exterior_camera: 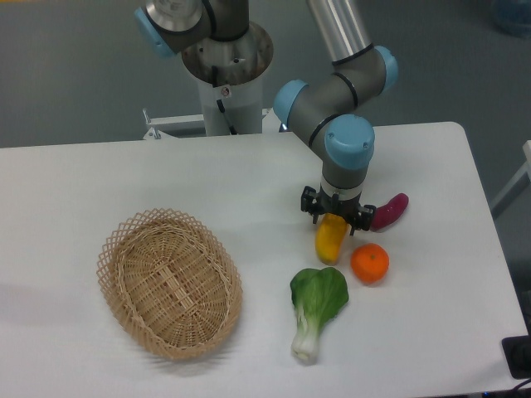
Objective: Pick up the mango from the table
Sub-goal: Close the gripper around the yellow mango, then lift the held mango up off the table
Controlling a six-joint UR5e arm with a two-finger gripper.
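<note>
You have the gripper [336, 217] down on the upper end of the mango [329, 240], pointing straight at the table [124, 178]. Its fingers sit on either side of the fruit's top end, but from this view you cannot tell whether they are pressed against it or standing just off it. The mango lies on the table in the right half, roughly midway between the far and near edges, its yellow body running toward you with one end nearest the near edge.

Just right of the mango's lower end sits an orange [369, 263], close beside it. A dark purple-red sweet potato [389, 211] lies tilted just right of the gripper, toward the right edge. Near the mango's lower end, toward the near edge, lies a bok choy [315, 308], leaves up and white stalk pointing at the near edge. A wicker basket [169, 282] stands well apart in the left half.
</note>
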